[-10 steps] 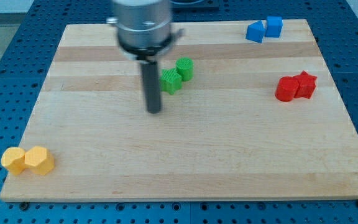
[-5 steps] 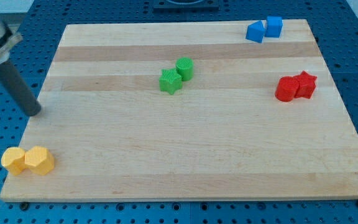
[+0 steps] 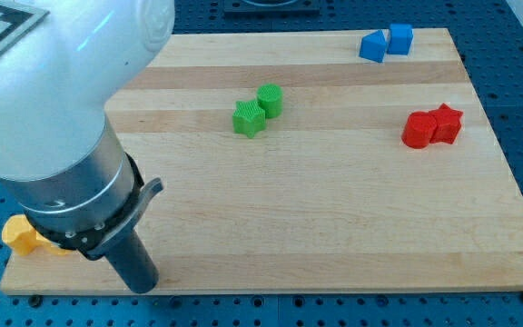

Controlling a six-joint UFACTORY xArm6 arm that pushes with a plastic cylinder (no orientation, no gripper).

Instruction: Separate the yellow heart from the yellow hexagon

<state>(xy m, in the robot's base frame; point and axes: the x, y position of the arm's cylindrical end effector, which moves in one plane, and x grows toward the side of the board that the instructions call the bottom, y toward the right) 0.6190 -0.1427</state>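
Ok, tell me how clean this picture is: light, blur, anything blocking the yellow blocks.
Camera view: even, soft light, with faint shadows under the green star and red blocks. The arm looms large and slightly blurred at the view's left, hiding most of the yellow hexagon but little of the yellow heart. My tip sits near the board's bottom edge.

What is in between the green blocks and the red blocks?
Nothing. In the camera view, only bare wooden board lies between the green star beside the green cylinder and the red cylinder touching the red star.
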